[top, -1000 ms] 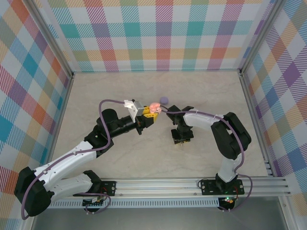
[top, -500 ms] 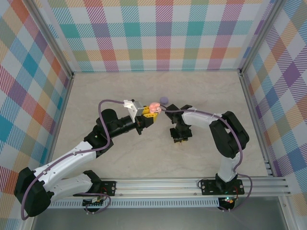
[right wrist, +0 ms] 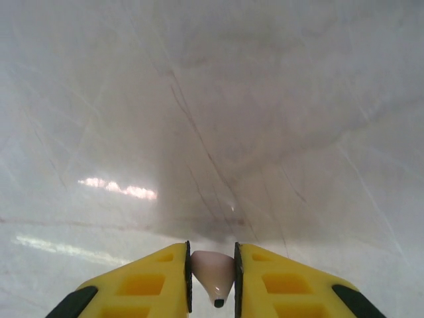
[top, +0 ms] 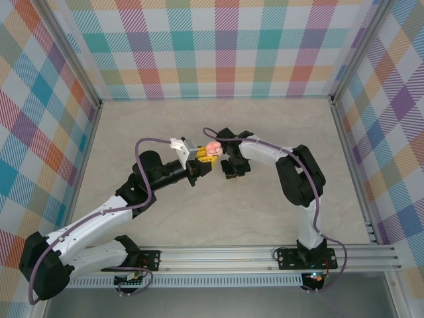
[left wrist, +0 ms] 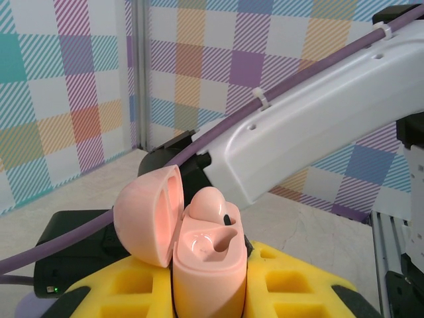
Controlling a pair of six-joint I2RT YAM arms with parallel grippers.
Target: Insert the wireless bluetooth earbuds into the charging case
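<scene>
The charging case (left wrist: 209,265) is pale pink, stands upright with its lid (left wrist: 149,215) swung open to the left, and my left gripper (left wrist: 209,298) is shut on its body. One pink earbud (left wrist: 212,205) sits in the far socket; the near socket (left wrist: 222,244) is empty. In the top view the case (top: 212,146) is held above the table by the left gripper (top: 207,156). My right gripper (right wrist: 212,281) is shut on a second, pale pink earbud (right wrist: 212,268), its dark tip pointing toward the camera. The right gripper (top: 232,173) hangs just right of the case.
The right arm's white link (left wrist: 318,119) and purple cable (left wrist: 298,73) cross close behind the case. Below the right gripper lies bare marble tabletop (right wrist: 212,99). A lilac object (left wrist: 26,308) peeks in at the left wrist view's bottom-left corner. Plaid walls (top: 218,46) enclose the table.
The right arm has swung left and away from me, carrying the earbud from mid-table to beside the case. The left arm and case have stayed put.
</scene>
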